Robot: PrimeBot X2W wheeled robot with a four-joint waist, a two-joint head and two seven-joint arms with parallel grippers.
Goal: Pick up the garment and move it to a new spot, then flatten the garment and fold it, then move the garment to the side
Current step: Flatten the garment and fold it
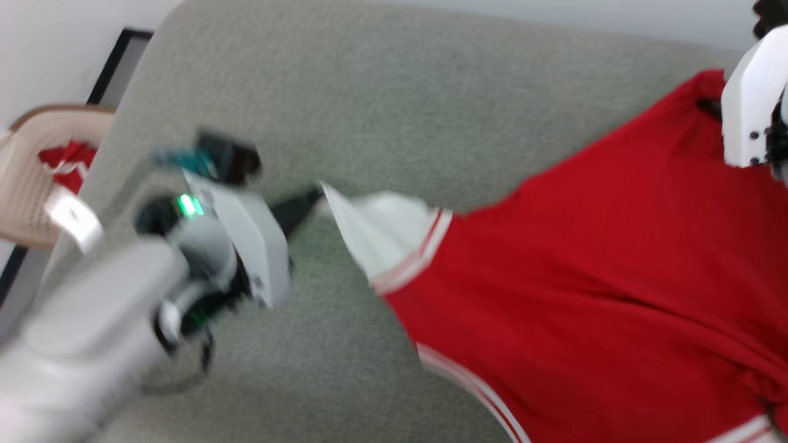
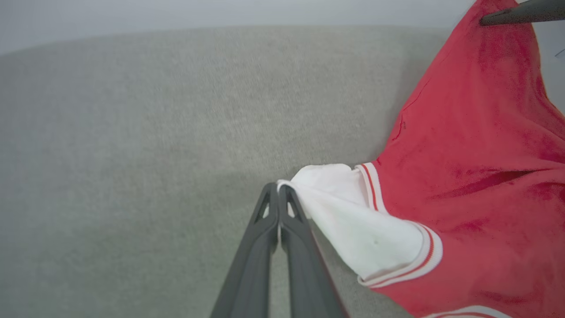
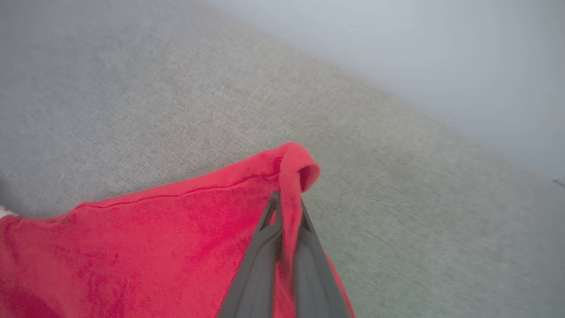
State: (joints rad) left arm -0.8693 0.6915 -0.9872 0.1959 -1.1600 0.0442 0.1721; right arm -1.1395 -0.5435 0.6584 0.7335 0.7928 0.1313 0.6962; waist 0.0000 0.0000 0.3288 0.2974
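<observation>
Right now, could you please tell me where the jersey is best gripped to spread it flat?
Probably at the jersey's outer ends, each from outside: the left gripper pinches the tip of the white sleeve, the right gripper the red corner, so the cloth stretches between them.

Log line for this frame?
left end effector: shut on garment sleeve | right end effector: shut on garment corner | surface: grey cushion

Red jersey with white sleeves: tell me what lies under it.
The grey-green woven upholstery runs beneath the red jersey, which the left gripper and right gripper pinch at sleeve and corner. Anything under its spread cloth is covered.
</observation>
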